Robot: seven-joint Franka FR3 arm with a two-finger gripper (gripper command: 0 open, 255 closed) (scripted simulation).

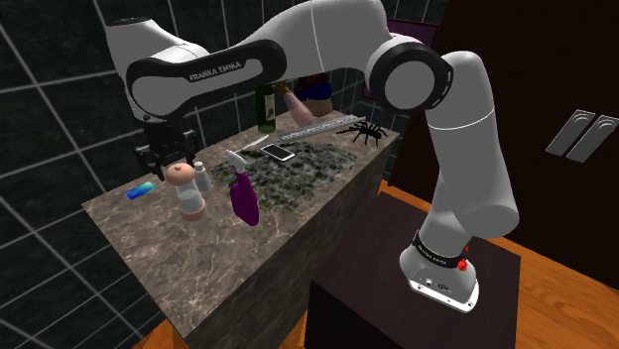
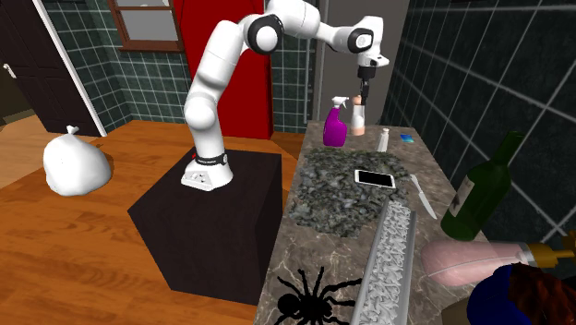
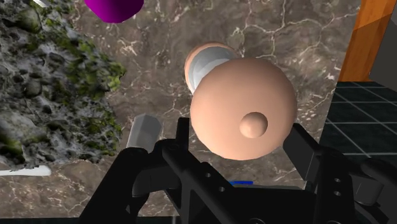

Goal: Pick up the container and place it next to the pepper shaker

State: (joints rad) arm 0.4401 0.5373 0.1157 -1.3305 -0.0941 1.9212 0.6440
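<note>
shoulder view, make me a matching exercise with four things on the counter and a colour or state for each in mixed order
Things:
1. spray bottle
2. spider
3. phone
4. wine bottle

Descriptions:
a. black, legs spread
b. dark green, standing upright
c. purple
d. lying flat, screen up

Pairs: 1-c, 2-a, 3-d, 4-b
</note>
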